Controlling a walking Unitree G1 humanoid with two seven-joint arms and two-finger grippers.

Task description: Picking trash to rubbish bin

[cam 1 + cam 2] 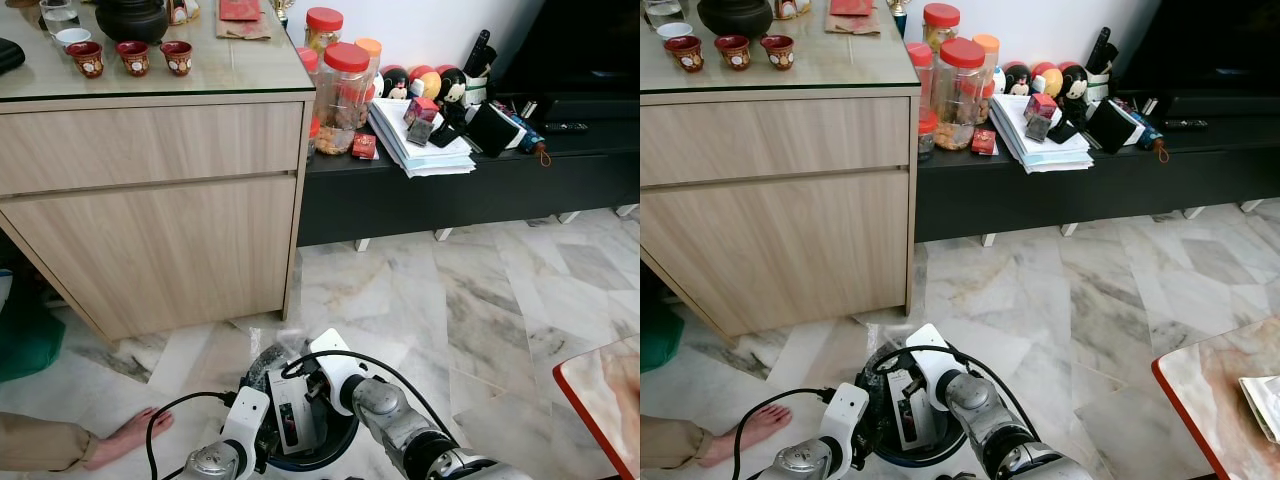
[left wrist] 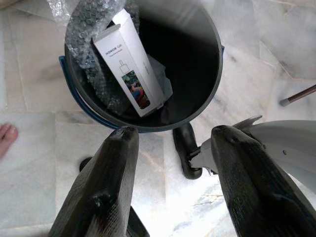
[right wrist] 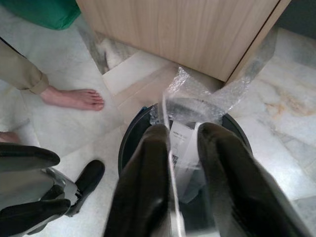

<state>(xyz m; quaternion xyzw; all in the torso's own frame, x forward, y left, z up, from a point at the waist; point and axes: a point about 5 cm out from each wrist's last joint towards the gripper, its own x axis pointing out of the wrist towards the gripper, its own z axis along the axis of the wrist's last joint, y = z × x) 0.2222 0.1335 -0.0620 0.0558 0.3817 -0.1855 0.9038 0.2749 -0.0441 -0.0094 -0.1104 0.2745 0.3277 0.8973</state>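
1. The bin [image 2: 148,64] is a round, dark grey pail with a blue rim. It stands on the marble floor [image 1: 470,300] just in front of my body, near the corner of the wooden cabinet [image 1: 150,200].
2. Inside the bin a white box [image 2: 129,64] leans tilted against the wall, its printed face up (a small colour picture sits near its lower end). Beside it, bubble wrap [image 2: 86,39] fills one side of the bin and rises over the rim.
3. In the right wrist view, a sheet of the same clear wrap [image 3: 207,98] stands up above the bin, close to the cabinet's edge.
4. My left gripper [image 2: 173,143] hovers above the near rim of the bin, pointing down. Its two black fingers [image 2: 108,182] are spread wide and grasp nothing.
5. My right gripper [image 3: 180,148] reaches over the mouth of the bin, directly above the box. A thin clear edge of wrap runs between its fingers [image 3: 143,187]; whether they pinch it I cannot tell.
6. In the head views both silver arms bend inward at the bottom of the frame, wrists meeting over the bin [image 1: 300,420], with black cables looping across them.
7. A person's bare foot [image 1: 130,435] rests on the floor to my left, near the bin but apart from it.
8. Red-lidded jars [image 1: 340,90] stand on the low black shelf [image 1: 420,190] beside the cabinet.
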